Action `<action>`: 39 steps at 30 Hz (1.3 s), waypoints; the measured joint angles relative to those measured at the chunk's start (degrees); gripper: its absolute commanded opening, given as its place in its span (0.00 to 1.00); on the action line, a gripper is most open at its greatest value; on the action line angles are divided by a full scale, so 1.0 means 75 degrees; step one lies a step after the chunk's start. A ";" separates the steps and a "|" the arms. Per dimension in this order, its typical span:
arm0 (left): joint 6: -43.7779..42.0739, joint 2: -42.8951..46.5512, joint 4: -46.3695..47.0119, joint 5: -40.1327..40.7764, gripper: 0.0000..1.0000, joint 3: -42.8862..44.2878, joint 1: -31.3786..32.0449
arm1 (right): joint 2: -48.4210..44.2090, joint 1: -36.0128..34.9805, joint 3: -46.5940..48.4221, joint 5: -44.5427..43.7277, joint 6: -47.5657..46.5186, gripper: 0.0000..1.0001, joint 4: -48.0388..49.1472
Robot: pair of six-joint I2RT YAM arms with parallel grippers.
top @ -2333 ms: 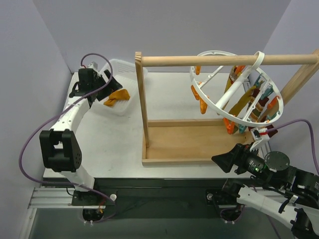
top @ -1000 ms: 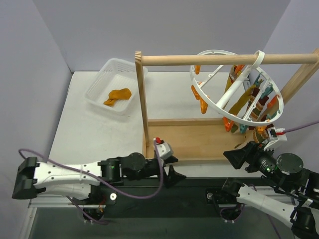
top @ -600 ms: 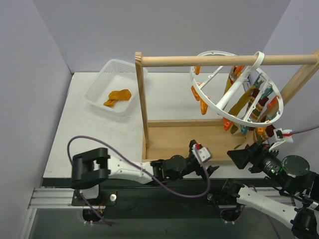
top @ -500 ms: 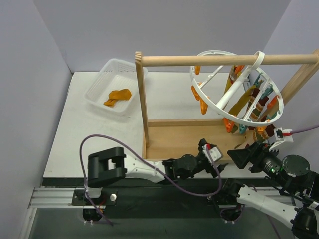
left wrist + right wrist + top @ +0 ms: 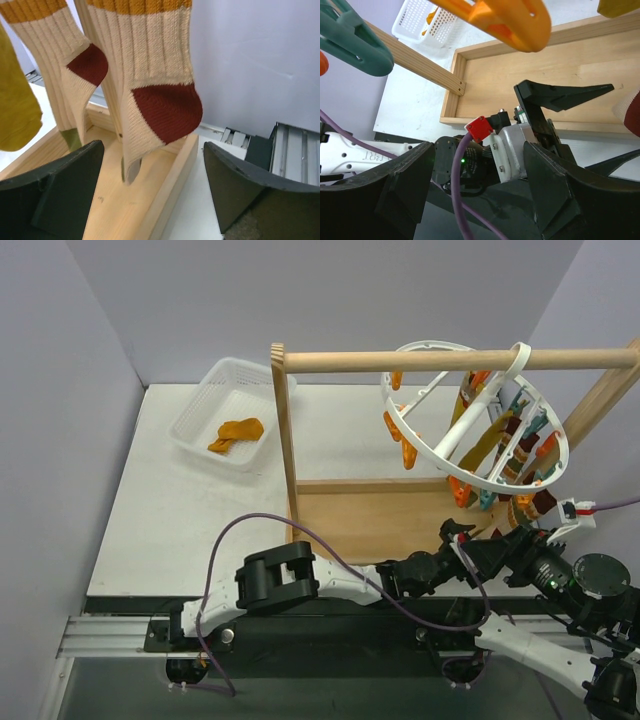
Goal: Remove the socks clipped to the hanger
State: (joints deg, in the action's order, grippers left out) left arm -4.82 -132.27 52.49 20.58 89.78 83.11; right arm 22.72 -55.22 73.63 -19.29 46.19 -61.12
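The white ring hanger [image 5: 470, 415] hangs by its hook from the wooden rod. Several socks [image 5: 492, 445] are clipped to it, some mustard, others striped. In the left wrist view a tan striped sock with a dark red heel [image 5: 150, 85] hangs just beyond my open left gripper [image 5: 155, 200]. A second striped sock [image 5: 70, 75] and a mustard sock [image 5: 15, 110] hang to its left. My left gripper [image 5: 478, 542] is low under the hanger's near side. My right gripper [image 5: 488, 558] is open and empty right above it. My right gripper [image 5: 477, 200] has the left wrist just beyond its fingers.
The wooden rack's base tray [image 5: 370, 525] lies under the hanger, and its post [image 5: 285, 450] stands at the left. A white mesh basket [image 5: 200, 410] at the far left holds one mustard sock [image 5: 235, 432]. Orange [image 5: 505, 20] and teal [image 5: 350, 45] clips hang close above my right wrist.
My left arm has swung from the basket along the table's near edge to the right, and its gripper is now under the hanger. My right gripper has shifted slightly right.
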 measured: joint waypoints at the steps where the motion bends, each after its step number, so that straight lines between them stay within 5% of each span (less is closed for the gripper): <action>1: -0.0009 -0.0131 0.0032 0.0000 0.78 0.0181 -0.0003 | -0.0044 0.0000 0.0000 -0.0052 0.0000 0.71 -0.0015; 6: -0.0076 -0.0603 0.0009 -0.0017 0.42 0.0895 -0.0026 | -0.0213 0.0006 0.0012 -0.0254 -0.0012 0.71 0.0000; 9: -0.0058 -0.0627 -0.0020 -0.0169 0.01 0.0953 -0.0073 | -0.0216 0.0006 0.0015 -0.0306 -0.0009 0.71 0.0041; 16: 0.0157 -0.0216 -0.0274 -0.0629 0.00 0.0321 -0.0236 | -0.0219 0.0000 0.0000 -0.0038 0.0067 0.71 0.0052; 30: 0.2384 0.4237 -0.1262 -0.2769 0.00 -0.3165 -0.0565 | 0.0163 0.0000 0.0329 0.1571 -0.0420 0.71 0.0271; 39: 0.3174 0.6073 -0.2597 -0.3643 0.00 -0.4479 -0.0874 | 0.0178 0.0000 0.0335 0.2396 -0.0863 0.73 0.0338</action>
State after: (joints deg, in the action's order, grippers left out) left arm 18.98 -86.72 33.01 -6.74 56.18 76.55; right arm 24.05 -55.22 76.14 -1.32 39.72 -58.59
